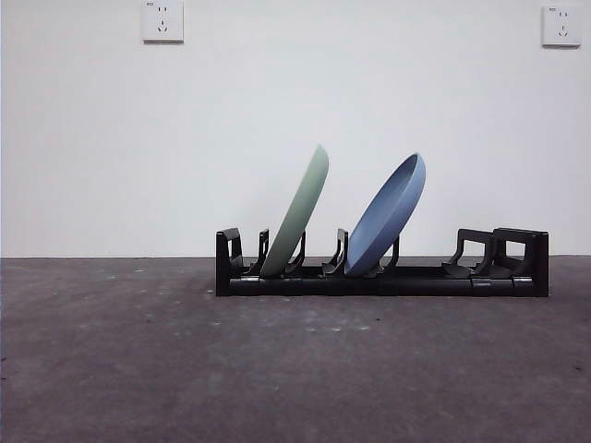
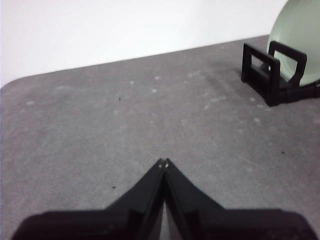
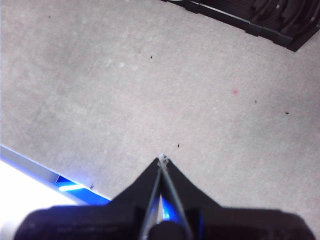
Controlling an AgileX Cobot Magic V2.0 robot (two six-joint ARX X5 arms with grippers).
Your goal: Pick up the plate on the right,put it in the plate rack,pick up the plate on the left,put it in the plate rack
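Note:
The black plate rack (image 1: 382, 277) lies across the middle of the table. A pale green plate (image 1: 297, 214) leans in its left slots, and a blue plate (image 1: 388, 214) leans in the slots beside it, both tilted to the right. The left wrist view shows the rack's end (image 2: 267, 75) with the green plate (image 2: 300, 35) behind it. My left gripper (image 2: 163, 162) is shut and empty over bare table, well short of the rack. My right gripper (image 3: 162, 160) is also shut and empty, near the table's edge, with a corner of the rack (image 3: 250, 17) far off.
Two wall sockets (image 1: 162, 20) (image 1: 561, 25) sit high on the white wall behind the rack. A blue-lit strip (image 3: 70, 187) runs along the table's edge under my right gripper. Neither arm shows in the front view.

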